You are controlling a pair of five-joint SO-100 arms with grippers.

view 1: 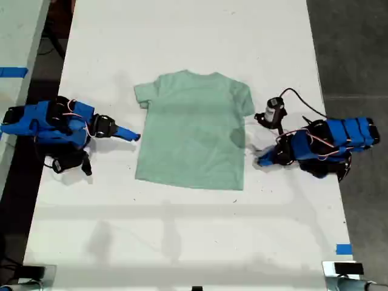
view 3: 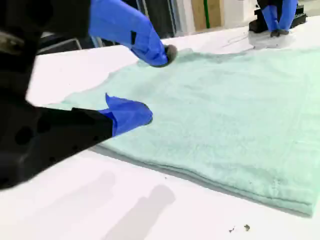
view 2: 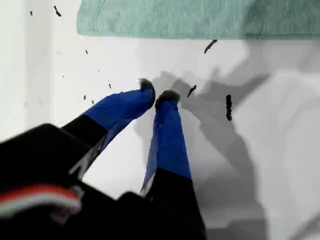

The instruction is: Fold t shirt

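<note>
The t shirt [view 1: 194, 130] is lying flat and unfolded mid-table [view 1: 182, 230], neck toward the exterior view's top; no fold is showing, so by my judgement the whole job is waiting. My first gripper [view 2: 159, 95] is resting just beside the exterior view's right edge of the cloth, tips nearly together and holding nothing. My second gripper [view 3: 155, 84] is gaping over the opposite edge, not pinching it. Dark specks [view 2: 228, 106] are dotting the tabletop; nothing is blocking the cloth.
</note>
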